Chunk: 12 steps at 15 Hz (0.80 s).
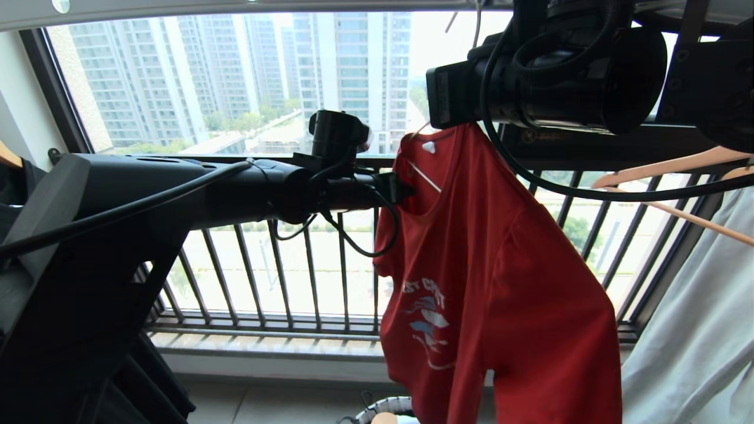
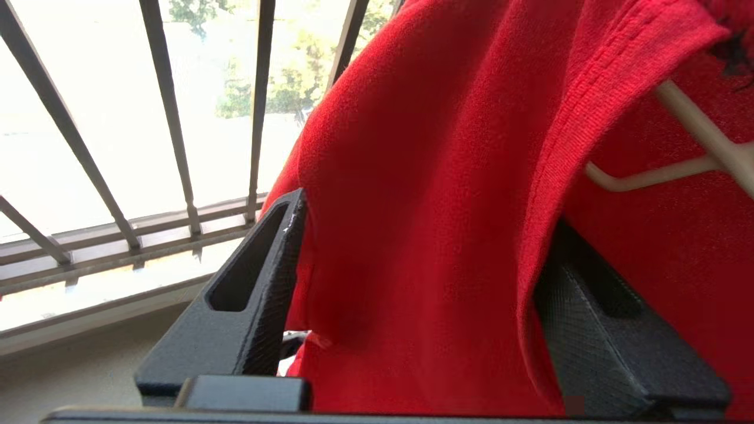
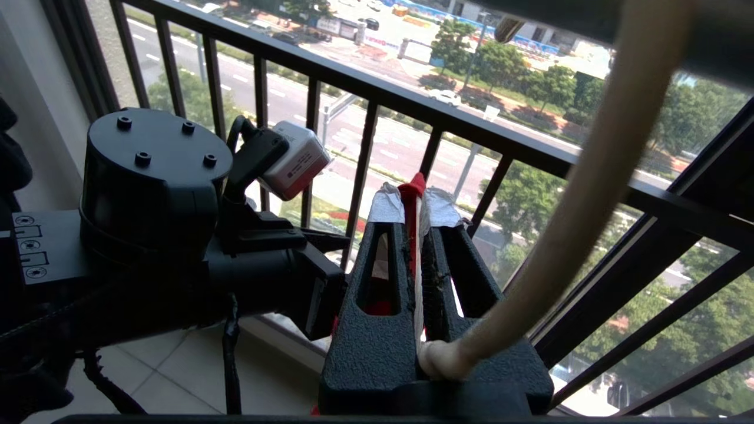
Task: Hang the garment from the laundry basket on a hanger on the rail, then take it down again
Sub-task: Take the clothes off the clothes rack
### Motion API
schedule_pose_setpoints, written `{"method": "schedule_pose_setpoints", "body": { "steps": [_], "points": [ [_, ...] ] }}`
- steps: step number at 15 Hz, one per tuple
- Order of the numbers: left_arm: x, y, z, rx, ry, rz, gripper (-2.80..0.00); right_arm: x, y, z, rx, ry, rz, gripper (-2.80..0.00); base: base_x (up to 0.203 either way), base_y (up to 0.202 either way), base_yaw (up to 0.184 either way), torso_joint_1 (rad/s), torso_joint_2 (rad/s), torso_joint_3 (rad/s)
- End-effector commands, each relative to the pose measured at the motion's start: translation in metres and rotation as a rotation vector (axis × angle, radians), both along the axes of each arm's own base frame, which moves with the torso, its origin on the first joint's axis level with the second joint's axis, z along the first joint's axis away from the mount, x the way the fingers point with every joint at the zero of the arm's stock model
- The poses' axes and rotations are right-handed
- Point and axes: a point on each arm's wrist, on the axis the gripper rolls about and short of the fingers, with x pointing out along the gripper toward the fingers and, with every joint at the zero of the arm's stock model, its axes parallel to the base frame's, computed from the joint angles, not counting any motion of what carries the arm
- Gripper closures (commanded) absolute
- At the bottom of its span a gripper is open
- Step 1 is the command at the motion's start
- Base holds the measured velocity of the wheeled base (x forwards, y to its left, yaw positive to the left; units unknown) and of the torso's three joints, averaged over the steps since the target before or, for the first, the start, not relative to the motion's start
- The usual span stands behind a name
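Observation:
The red garment [image 1: 500, 277] hangs on the off-white wire hanger [image 1: 425, 178], whose hook rises toward the pale rail [image 1: 177, 10] overhead. My left gripper [image 1: 403, 188] reaches in from the left at the shirt's shoulder. Its jaws [image 2: 427, 215] stand wide, with red cloth [image 2: 424, 176] bunched loosely between them beside the hanger wire [image 2: 695, 129]. My right gripper [image 3: 412, 197] is shut on the hanger [image 3: 589, 176] at the top of the shirt, with a strip of red collar pinched in with the wire. The patterned rim of the laundry basket [image 1: 389, 406] shows at the floor below.
A black railing [image 1: 283, 277] with vertical bars runs close behind the shirt. Wooden hangers [image 1: 665, 168] and a large pale grey garment [image 1: 695, 330] hang at the right. A dark garment [image 1: 12, 182] hangs at the far left. My right arm [image 1: 559, 76] crosses the top right.

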Motion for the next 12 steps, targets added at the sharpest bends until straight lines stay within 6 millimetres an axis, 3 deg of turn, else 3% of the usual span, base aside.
{"method": "schedule_pose_setpoints", "body": {
  "steps": [1, 7, 12],
  "points": [
    [-0.001, 0.0, 0.002, -0.003, -0.001, 0.001, 0.0, -0.001, 0.0, -0.001, -0.003, 0.003, 0.0, 0.0, 0.0, 0.0, 0.0, 0.0, 0.0, 0.0],
    [-0.003, 0.002, 0.006, 0.003, -0.013, 0.047, 0.0, 0.0, 0.001, -0.003, -0.009, 0.008, 0.0, 0.0, 0.0, 0.0, 0.0, 0.0, 0.0, 0.0],
    [-0.03, 0.0, 0.037, -0.042, -0.059, 0.1, 0.0, 0.003, 0.003, -0.01, -0.025, 0.024, 0.0, 0.0, 0.0, 0.0, 0.0, 0.0, 0.0, 0.0]
  ]
}}
